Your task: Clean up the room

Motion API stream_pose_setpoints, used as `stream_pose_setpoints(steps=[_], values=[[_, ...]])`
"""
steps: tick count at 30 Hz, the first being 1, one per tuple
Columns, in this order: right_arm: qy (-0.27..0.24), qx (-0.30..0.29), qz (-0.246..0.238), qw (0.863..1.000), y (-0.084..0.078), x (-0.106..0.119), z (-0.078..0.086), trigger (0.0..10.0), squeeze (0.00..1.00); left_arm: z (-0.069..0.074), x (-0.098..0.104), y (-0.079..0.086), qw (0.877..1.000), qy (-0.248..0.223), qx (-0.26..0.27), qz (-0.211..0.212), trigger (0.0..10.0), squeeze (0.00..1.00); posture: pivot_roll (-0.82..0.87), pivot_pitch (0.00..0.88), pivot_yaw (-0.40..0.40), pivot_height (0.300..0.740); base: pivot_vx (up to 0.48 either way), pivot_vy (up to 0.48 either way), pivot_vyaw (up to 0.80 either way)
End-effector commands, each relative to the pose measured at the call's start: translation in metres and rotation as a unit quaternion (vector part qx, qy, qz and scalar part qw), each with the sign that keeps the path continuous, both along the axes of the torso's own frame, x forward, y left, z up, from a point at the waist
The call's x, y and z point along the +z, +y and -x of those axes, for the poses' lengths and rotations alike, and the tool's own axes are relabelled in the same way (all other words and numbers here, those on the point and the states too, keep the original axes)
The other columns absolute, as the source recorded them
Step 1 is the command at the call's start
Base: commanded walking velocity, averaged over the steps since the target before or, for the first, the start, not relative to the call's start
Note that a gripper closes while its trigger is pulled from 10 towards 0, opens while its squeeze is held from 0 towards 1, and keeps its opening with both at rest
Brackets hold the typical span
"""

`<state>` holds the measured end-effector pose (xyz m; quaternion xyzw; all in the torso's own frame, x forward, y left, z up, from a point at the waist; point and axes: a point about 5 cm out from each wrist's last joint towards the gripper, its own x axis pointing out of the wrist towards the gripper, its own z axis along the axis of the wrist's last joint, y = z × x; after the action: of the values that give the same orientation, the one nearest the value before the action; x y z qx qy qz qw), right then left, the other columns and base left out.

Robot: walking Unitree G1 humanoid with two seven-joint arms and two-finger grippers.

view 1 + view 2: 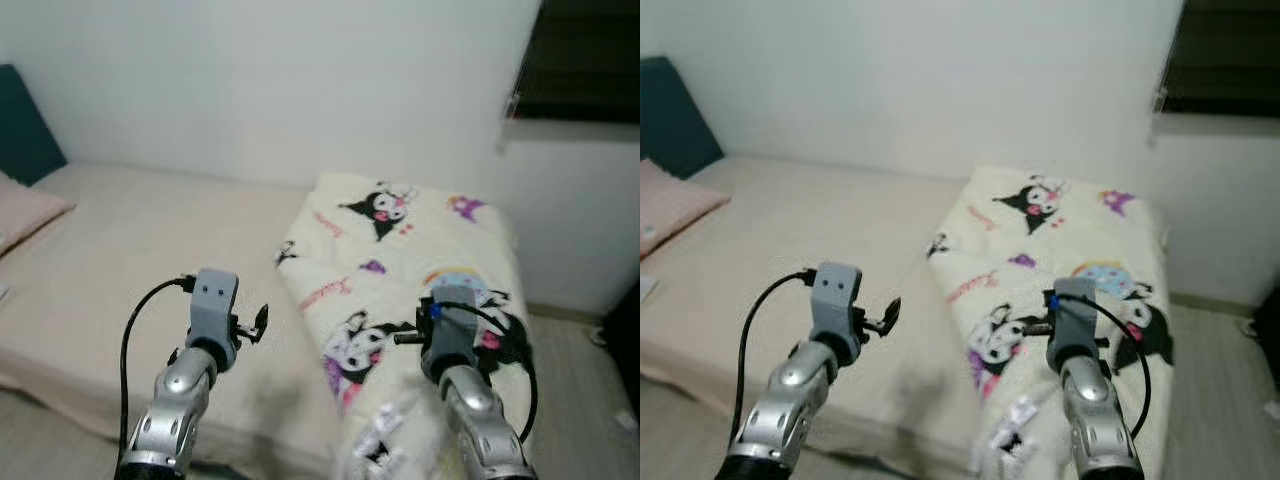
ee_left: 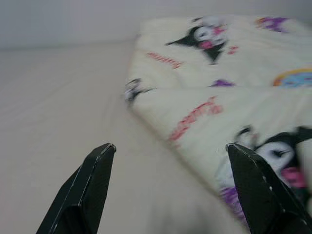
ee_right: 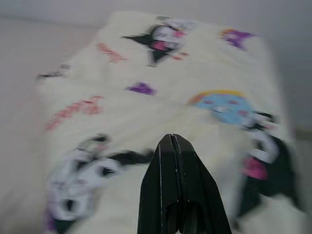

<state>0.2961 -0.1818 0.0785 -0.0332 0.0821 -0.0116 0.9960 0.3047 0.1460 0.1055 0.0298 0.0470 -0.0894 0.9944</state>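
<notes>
Left gripper (image 2: 170, 151) hovers with fingers spread wide over the beige mattress sheet (image 1: 150, 250), cream cartoon-printed fleece blanket (image 1: 400, 270) folded just to its right, where the right gripper (image 3: 171, 141), fingers pressed together, hangs above that blanket.

I'm looking into a home bedroom: a bed (image 1: 150, 260) is lying ahead of my grippers, a cartoon-print blanket (image 1: 400, 270) folded on it, a pink pillow (image 1: 25, 215) far left.
</notes>
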Motion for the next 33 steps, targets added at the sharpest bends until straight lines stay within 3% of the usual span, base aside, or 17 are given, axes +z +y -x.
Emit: stream_pose_setpoints(steps=[1,13,24,33], values=[[-0.006,0.002,-0.015,1.0,0.008,0.001,0.001,10.0,0.0,0.001,-0.006,0.008,1.0,0.015,0.015,0.0,10.0,0.0,0.0,0.003,0.027,0.74,0.0,0.48,0.0],[0.02,-0.065,-0.004,0.998,-0.009,-0.015,0.009,10.0,0.0,0.005,-0.008,0.011,1.0,0.012,0.01,-0.026,10.0,0.0,0.0,0.01,0.03,0.74,0.0,0.0,0.0],[-0.002,-0.091,0.024,0.996,-0.019,-0.013,0.008,10.0,0.0,0.01,-0.024,0.019,0.998,0.033,0.045,-0.019,10.0,0.0,-0.02,0.005,0.035,0.695,0.0,0.0,0.0],[0.005,-0.084,0.045,0.995,-0.027,-0.012,0.005,10.0,0.0,0.016,-0.028,0.015,0.998,0.031,0.061,-0.01,10.0,0.0,-0.03,0.015,-0.025,0.65,0.0,0.0,0.0]])
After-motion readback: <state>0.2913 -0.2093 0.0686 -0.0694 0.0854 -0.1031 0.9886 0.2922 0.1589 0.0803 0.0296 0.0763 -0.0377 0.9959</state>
